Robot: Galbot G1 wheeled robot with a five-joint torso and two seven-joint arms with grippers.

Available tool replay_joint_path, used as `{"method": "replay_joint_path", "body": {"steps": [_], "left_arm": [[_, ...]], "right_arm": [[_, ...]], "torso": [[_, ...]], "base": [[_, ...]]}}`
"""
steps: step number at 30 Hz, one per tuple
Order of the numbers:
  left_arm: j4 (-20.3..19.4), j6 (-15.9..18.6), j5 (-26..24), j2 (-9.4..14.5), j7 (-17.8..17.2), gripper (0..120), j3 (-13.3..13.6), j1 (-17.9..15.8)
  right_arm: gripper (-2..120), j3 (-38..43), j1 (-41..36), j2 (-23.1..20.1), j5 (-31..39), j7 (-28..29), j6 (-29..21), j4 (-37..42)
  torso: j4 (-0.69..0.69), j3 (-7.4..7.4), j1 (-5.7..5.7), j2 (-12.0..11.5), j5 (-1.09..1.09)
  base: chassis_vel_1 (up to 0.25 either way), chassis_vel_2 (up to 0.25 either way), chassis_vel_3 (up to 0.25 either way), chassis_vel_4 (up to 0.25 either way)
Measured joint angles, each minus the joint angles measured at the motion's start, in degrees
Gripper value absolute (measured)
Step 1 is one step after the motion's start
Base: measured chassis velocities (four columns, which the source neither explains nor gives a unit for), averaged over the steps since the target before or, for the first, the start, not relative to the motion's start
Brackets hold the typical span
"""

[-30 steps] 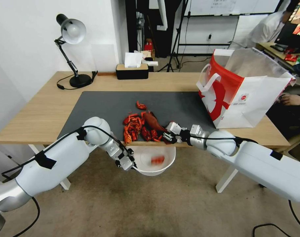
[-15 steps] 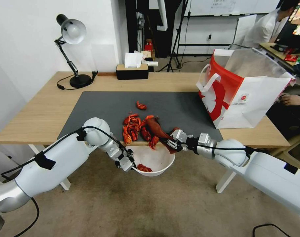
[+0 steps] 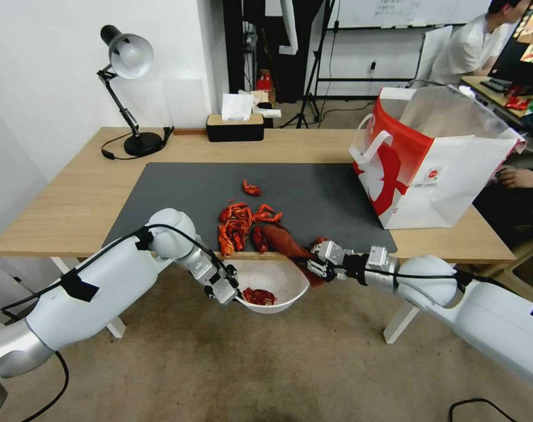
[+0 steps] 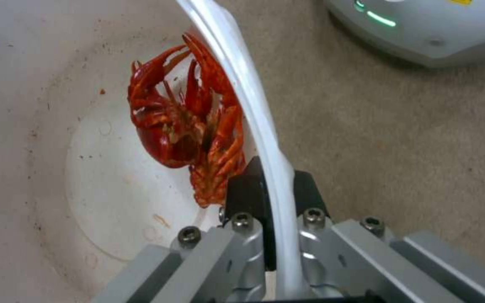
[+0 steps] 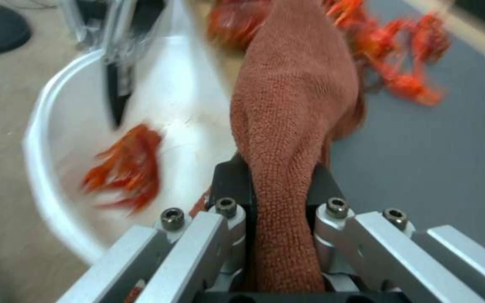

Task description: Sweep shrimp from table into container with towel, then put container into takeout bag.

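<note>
My left gripper [image 3: 232, 291] [image 4: 276, 198] is shut on the rim of the white container [image 3: 284, 275] [image 4: 23, 126] [image 5: 46, 139], holding it just below the table's front edge. A few shrimp [image 3: 259, 296] [image 4: 186, 134] [image 5: 124, 168] lie in its bottom. My right gripper [image 3: 314, 264] [image 5: 279, 185] is shut on the rust-red towel [image 3: 284, 241] [image 5: 293, 105], which drapes from the mat's front edge over the container's rim. Several more shrimp [image 3: 238, 225] [image 5: 400, 63] sit piled on the dark mat [image 3: 178, 187] beside the towel, and one [image 3: 250, 188] lies farther back. The takeout bag [image 3: 436, 170] stands open at the right of the table [image 3: 55, 205].
A desk lamp [image 3: 126, 88] stands at the table's back left, and a black tissue box [image 3: 234, 126] at the back middle. Beige carpet [image 3: 249, 363] lies under the container. A person sits at a desk in the room behind.
My right gripper has pulled the towel back toward the table's front edge and down over the container's rim. Shrimp have dropped off the mat into the container. The left gripper has held still.
</note>
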Motion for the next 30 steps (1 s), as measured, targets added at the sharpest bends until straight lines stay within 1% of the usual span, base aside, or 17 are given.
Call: {"method": "replay_joint_path", "body": {"steps": [1,3,6,8,10,13,18,20,21,23,24,25,26,27,28,29,30], "left_arm": [[0.0,0.0,0.0,0.0,0.0,0,0.1,0.0],[0.0,0.0,0.0,0.1,0.0,0,0.2,-0.1],[0.0,0.0,-0.1,0.1,0.0,0,0.4,-0.2],[0.0,0.1,-0.2,0.1,0.0,0,0.5,-0.4],[0.0,0.1,-0.3,0.1,0.0,0,0.6,-0.5],[0.0,0.1,-0.3,0.1,0.0,0,0.7,-0.5],[-0.1,0.1,-0.3,0.2,-0.1,0,0.7,-0.3],[-0.3,0.1,-0.2,0.3,0.0,0,0.6,-0.1],[-0.3,0.1,-0.2,0.3,0.0,0,0.6,-0.1],[-0.3,0.0,-0.1,0.6,0.1,0,0.3,0.3],[-0.3,0.0,-0.1,0.6,0.1,0,0.3,0.3],[-0.3,-0.2,0.0,0.7,0.1,0,0.2,0.4],[-0.2,-0.4,0.0,0.7,0.2,0,0.2,0.5],[-0.2,-0.4,0.0,0.7,0.2,0,0.2,0.5],[0.0,-0.8,0.1,0.8,0.2,0,0.0,0.7],[0.0,-0.9,0.1,1.1,0.2,0,-0.3,0.9],[0.0,-0.9,0.1,1.1,0.2,0,-0.3,0.9]], "right_arm": [[8,0.7,-1.1,-0.4,-0.2,-0.7,-0.1,0.2],[8,2.6,-2.6,-0.9,-0.5,-1.5,0.1,0.8],[8,4.4,-4.2,-1.4,-0.5,-2.6,0.4,1.2],[8,4.9,-4.6,-1.6,-0.5,-2.9,0.6,1.4],[8,5.6,-5.0,-1.9,-0.3,-3.6,1.3,1.5],[8,7.1,-5.5,-2.8,1.3,-5.3,3.5,2.6],[8,9.1,-6.1,-4.1,3.0,-6.0,3.7,4.4],[8,11.9,-6.1,-4.9,4.3,-6.5,3.8,5.3],[8,11.9,-6.1,-4.9,4.3,-6.5,3.8,5.3],[8,13.2,-4.4,-5.1,5.9,-3.9,3.8,5.1],[8,13.2,-4.4,-5.1,5.9,-3.9,3.8,5.1],[8,13.1,-2.2,-4.8,6.2,-0.3,3.7,4.2],[8,12.8,-0.8,-4.5,6.4,2.2,3.4,3.4],[8,12.8,-0.8,-4.5,6.4,2.2,3.4,3.4],[8,10.3,3.4,-3.1,6.4,6.3,2.1,1.1],[8,7.6,7.2,-1.6,6.5,8.1,1.6,-1.1],[8,7.6,7.2,-1.6,6.5,8.1,1.6,-1.1]], "torso": [[-0.03,0.02,0.01,0.0,0.06],[0.0,0.0,0.02,0.0,-0.02],[0.01,0.01,0.02,0.0,0.04],[0.01,0.0,0.02,0.0,0.0],[0.0,0.0,0.02,0.0,0.03],[0.01,0.0,0.02,0.0,0.02],[0.0,-0.01,0.01,0.0,0.02],[0.0,-0.01,0.01,0.0,0.0],[0.0,-0.01,0.01,0.0,0.0],[-0.01,-0.01,0.01,0.0,0.02],[-0.01,-0.01,0.01,0.0,0.02],[0.0,-0.01,0.01,0.0,0.01],[0.02,-0.01,0.0,0.0,-0.01],[0.02,-0.01,0.0,0.0,-0.01],[-0.03,-0.01,0.0,0.0,0.01],[-0.03,-0.01,0.01,0.0,0.01],[-0.03,-0.01,0.01,0.0,0.01]], "base": [[0.0,0.0,0.0,0.0],[0.0,0.0,0.0,0.0],[0.0,0.0,0.0,0.0],[0.0,0.0,0.0,0.0],[0.0,0.0,0.0,0.0],[0.0,0.0,0.0,0.0],[0.0,0.0,0.0,0.0],[0.0,0.0,0.0,0.0],[0.0,0.0,0.0,0.0],[0.0,0.0,0.0,0.0],[0.0,0.0,0.0,0.0],[0.0,0.0,0.0,0.0],[0.0,0.0,0.0,0.0],[0.0,0.0,0.0,0.0],[0.0,0.0,0.0,0.0],[0.0,0.0,0.0,0.0],[0.0,0.0,0.0,0.0]]}}
